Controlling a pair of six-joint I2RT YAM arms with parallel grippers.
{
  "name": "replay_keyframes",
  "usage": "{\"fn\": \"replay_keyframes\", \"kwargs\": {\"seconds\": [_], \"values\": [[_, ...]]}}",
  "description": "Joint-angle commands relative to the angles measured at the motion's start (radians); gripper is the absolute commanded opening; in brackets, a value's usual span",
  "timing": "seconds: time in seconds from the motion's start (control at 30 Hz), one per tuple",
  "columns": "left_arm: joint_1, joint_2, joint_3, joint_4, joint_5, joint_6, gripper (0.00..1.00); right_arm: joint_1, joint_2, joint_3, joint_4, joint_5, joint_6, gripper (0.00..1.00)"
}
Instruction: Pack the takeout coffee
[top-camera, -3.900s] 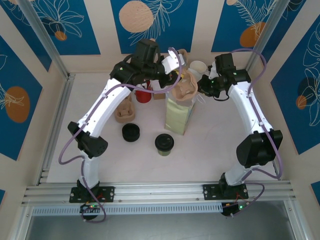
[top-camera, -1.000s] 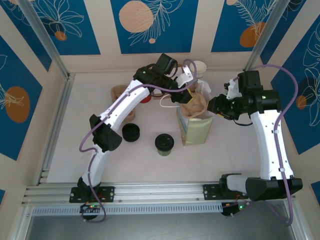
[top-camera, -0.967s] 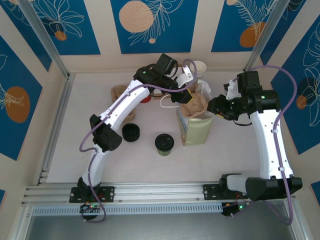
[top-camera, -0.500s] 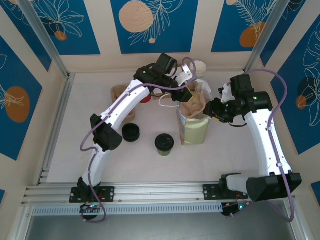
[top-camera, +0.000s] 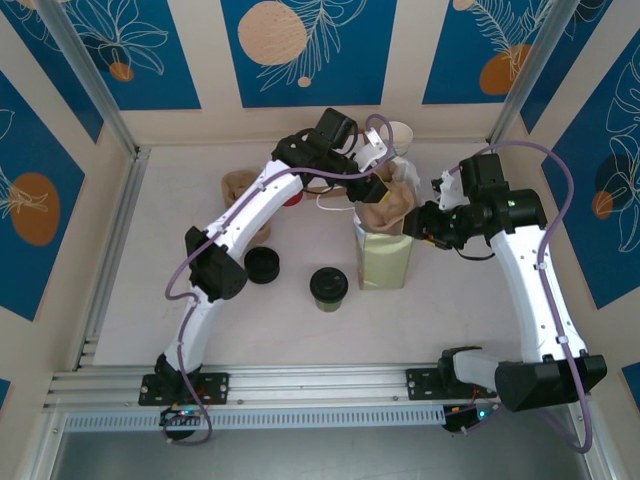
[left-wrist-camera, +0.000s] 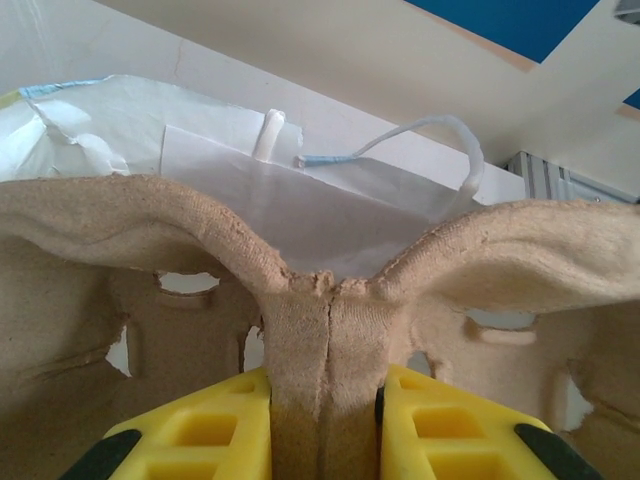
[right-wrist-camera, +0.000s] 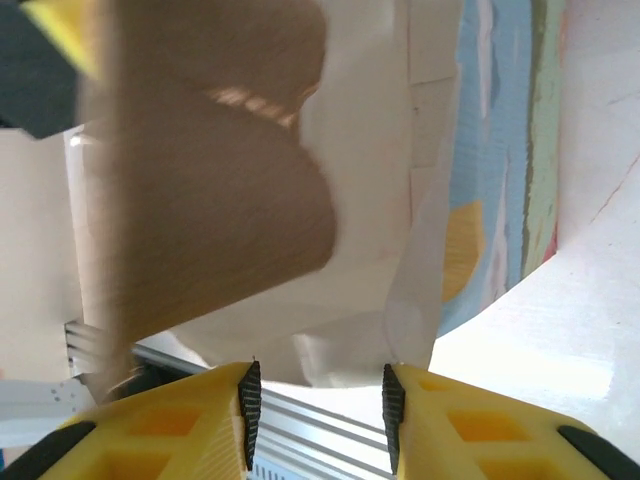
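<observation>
My left pincer (left-wrist-camera: 325, 405) clenches the pulp carrier (left-wrist-camera: 150, 230) by its rib to feed the bag (top-camera: 385, 265), upper centre, while my right pincer (right-wrist-camera: 318, 400) straddles its rim, probably to steady it, grip unclear.

A pale green paper bag (top-camera: 386, 262) stands upright near the middle of the tabletop (top-camera: 280, 335). A brown moulded-pulp cup carrier (top-camera: 388, 208) sticks out of its open top. At 9 o'clock from the bag sits a squat stack of black lids (top-camera: 262, 265). A second pulp carrier (top-camera: 237, 185) lies at 10 o'clock, with a red cup (top-camera: 291, 198) between it and the bag. Nested cream cups (top-camera: 398, 133) stand at 12 o'clock, by the back wall (top-camera: 200, 125).
</observation>
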Motion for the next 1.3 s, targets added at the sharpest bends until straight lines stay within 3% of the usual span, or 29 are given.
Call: {"fn": "replay_keyframes", "kwargs": {"seconds": [0.0, 0.17, 0.5, 0.9, 1.27], "values": [[-0.003, 0.024, 0.030, 0.000, 0.000, -0.007, 0.23, -0.012, -0.043, 0.038, -0.049, -0.077, -0.014, 0.40], [-0.012, 0.031, 0.029, -0.019, -0.008, 0.016, 0.23, -0.060, -0.084, 0.056, -0.049, -0.127, 0.002, 0.40], [-0.031, 0.017, 0.021, -0.078, -0.037, 0.119, 0.23, -0.192, -0.080, 0.076, -0.011, -0.108, 0.024, 0.40], [-0.083, 0.010, 0.021, -0.121, -0.145, 0.236, 0.24, -0.182, 0.040, 0.047, 0.120, -0.032, 0.017, 0.42], [-0.116, 0.011, 0.021, -0.143, -0.193, 0.285, 0.24, -0.138, 0.087, 0.044, 0.115, 0.103, -0.018, 0.42]]}}
